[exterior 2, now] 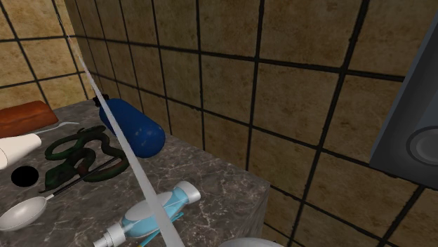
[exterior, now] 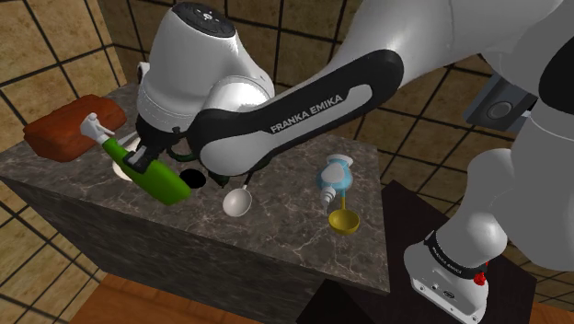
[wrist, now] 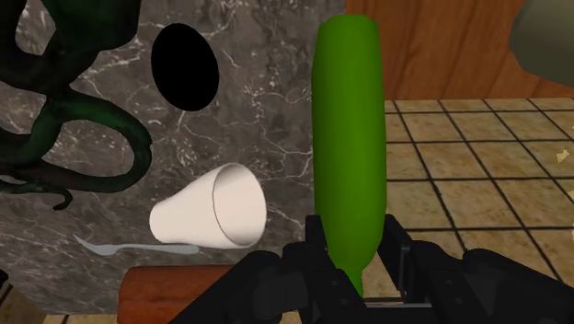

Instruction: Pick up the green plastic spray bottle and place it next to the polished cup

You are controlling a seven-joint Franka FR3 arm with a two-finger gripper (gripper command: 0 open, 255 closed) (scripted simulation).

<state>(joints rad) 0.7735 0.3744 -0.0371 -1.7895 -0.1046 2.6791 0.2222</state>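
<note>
One dark, marble-veined surface (exterior: 299,170) tops a block. Brown tiled walls (exterior 2: 302,91) stand close behind it; wood boards and floor tiles (wrist: 478,175) lie below its edge.

Gripper (wrist: 354,256): both fingers (wrist: 317,250) are pressed against the narrow end of the green spray bottle (wrist: 350,138), gripping it firmly. The bottle hangs tilted at the surface's left end in the shoulder view. Its white nozzle (exterior: 92,124) points toward the far left corner and its base toward the near edge. In the wrist view the base reaches out past the edge, over the floor. Cannot tell whether its underside touches the stone.

Left end, crowded:
- The white cup (wrist: 212,207) lies on its side just beside the bottle.
- A brown block (exterior: 74,127) sits on the far left corner.
- A dark green snake-like figure and a black disc (wrist: 184,66) lie a little further in.
- A white spoon (exterior: 237,201) lies near the near edge.
- A blue cylinder (exterior 2: 133,126) lies along the far edge by the wall.

Right end: a pale blue bottle (exterior: 334,175) lies flat, and a yellow scoop (exterior: 343,221) sits at the near edge.

Open stone shows between the spoon and the pale blue bottle, and toward the far right corner.
</note>
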